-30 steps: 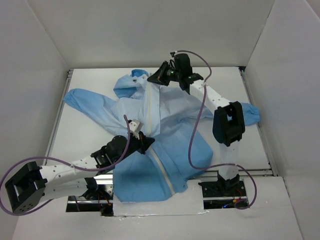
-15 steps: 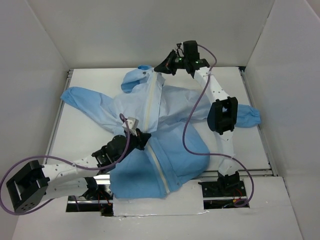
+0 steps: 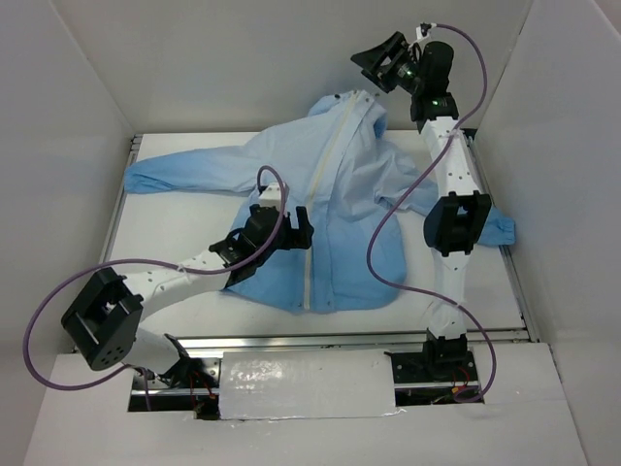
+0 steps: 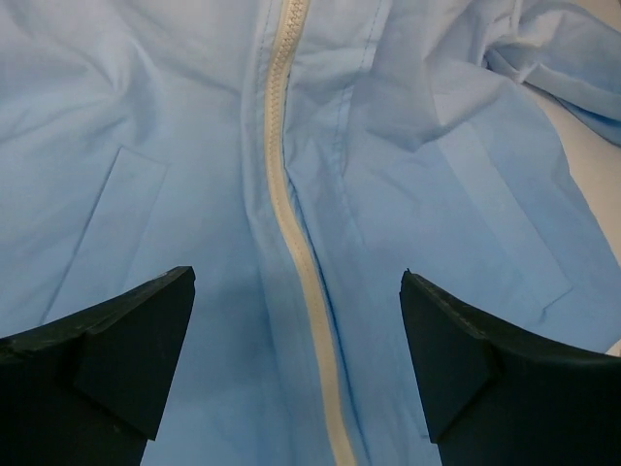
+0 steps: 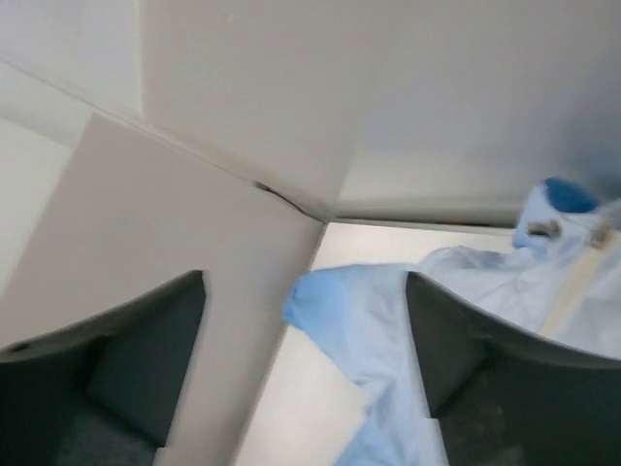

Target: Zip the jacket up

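The light-blue jacket [image 3: 359,204] lies front-up across the table, hood [image 3: 354,105] toward the back wall and sleeves spread to both sides. Its white zipper strip [image 3: 320,214] runs down the middle. My left gripper [image 3: 303,228] hovers open just left of the strip's lower half. In the left wrist view the strip [image 4: 281,204] passes between the wide-apart fingers [image 4: 126,349], with nothing gripped. My right gripper [image 3: 380,53] is raised high against the back wall above the hood, open and empty. In the right wrist view it [image 5: 306,330] looks across at the white walls and a sleeve [image 5: 349,316].
White enclosure walls [image 3: 291,58] close in the back and both sides. Metal rails [image 3: 505,262] edge the table. The right cuff [image 3: 503,229] lies against the right rail, beside the right arm's elbow [image 3: 456,223]. Purple cables loop from both arms.
Both grippers went from shut to open. The right arm let go at the collar and rose toward the back wall. The jacket shifted back and straightened; the left gripper followed it up the table.
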